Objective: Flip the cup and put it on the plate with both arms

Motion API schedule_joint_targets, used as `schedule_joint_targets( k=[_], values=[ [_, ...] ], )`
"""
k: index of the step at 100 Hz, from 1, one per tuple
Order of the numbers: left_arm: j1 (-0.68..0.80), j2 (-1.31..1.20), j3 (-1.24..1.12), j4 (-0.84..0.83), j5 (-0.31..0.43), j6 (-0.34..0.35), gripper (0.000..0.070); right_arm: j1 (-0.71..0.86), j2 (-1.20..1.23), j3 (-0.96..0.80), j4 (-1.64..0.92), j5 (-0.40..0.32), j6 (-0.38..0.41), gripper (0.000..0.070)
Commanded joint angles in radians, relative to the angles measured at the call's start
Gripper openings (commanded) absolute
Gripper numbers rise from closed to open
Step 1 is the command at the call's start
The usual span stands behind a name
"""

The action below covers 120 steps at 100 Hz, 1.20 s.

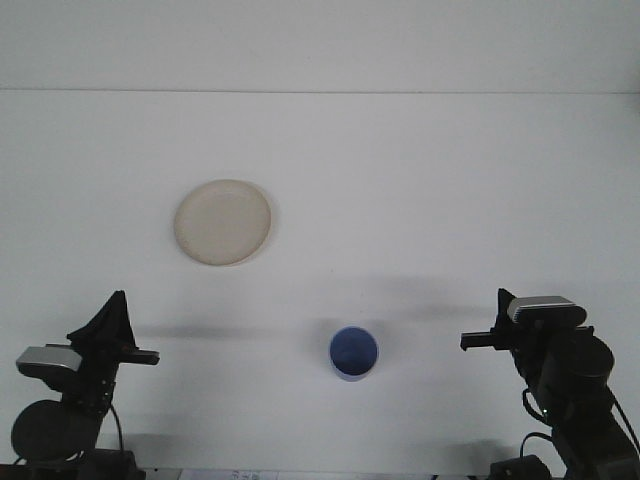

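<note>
Nearest you, the left gripper (120,330) is well above the table's (420,180) front-left edge; you cannot tell how its jaws stand. The right gripper (482,340) hovers well above the table at front-right, its jaws equally unreadable. Between them, nearer the right one, the blue cup (354,353) stands mouth up on the white table, apart from both. Farther back and left lies the cream plate (223,222), well apart from the cup.

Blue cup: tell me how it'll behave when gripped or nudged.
The blue cup stands upright, mouth up, looking empty, so probably light and easily pushed. Its round wall suggests it would roll if tipped. Its smooth-looking rim may slip in a loose grip.
</note>
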Motion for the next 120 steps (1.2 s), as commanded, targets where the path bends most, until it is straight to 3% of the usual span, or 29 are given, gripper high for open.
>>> schedule_joint_targets(
  k=[1,32,52,56,59,61,70,74,120],
  values=[
    [-0.003,0.093,0.123,-0.056,0.03,-0.014,0.0012,0.002,0.003,0.012,0.008,0.0,0.013,0.0],
    [-0.005,0.619,0.631,-0.424,0.272,0.031,0.0012,0.002,0.003,0.012,0.008,0.0,0.013,0.0],
    [-0.075,0.846,0.731,-0.477,0.44,0.035,0.002,0.002,0.003,0.012,0.008,0.0,0.013,0.0],
    [-0.101,0.882,0.731,-0.474,0.476,0.035,0.0047,0.002,0.003,0.012,0.008,0.0,0.013,0.0],
    [-0.123,0.908,0.731,-0.474,0.495,0.035,0.0106,0.002,0.003,0.012,0.008,0.0,0.013,0.0],
    [-0.134,0.921,0.731,-0.475,0.5,0.035,0.0148,0.002,0.003,0.012,0.008,0.0,0.013,0.0],
    [-0.215,0.998,0.731,-0.479,0.504,0.035,0.0469,0.002,0.003,0.012,0.008,0.0,0.013,0.0],
    [-0.252,1.028,0.731,-0.475,0.504,0.035,0.0537,0.002,0.003,0.012,0.008,0.0,0.013,0.0],
    [-0.629,1.273,0.809,-0.461,0.501,0.056,0.0542,0.002,0.003,0.012,0.008,0.0,0.013,0.0]
  ],
)
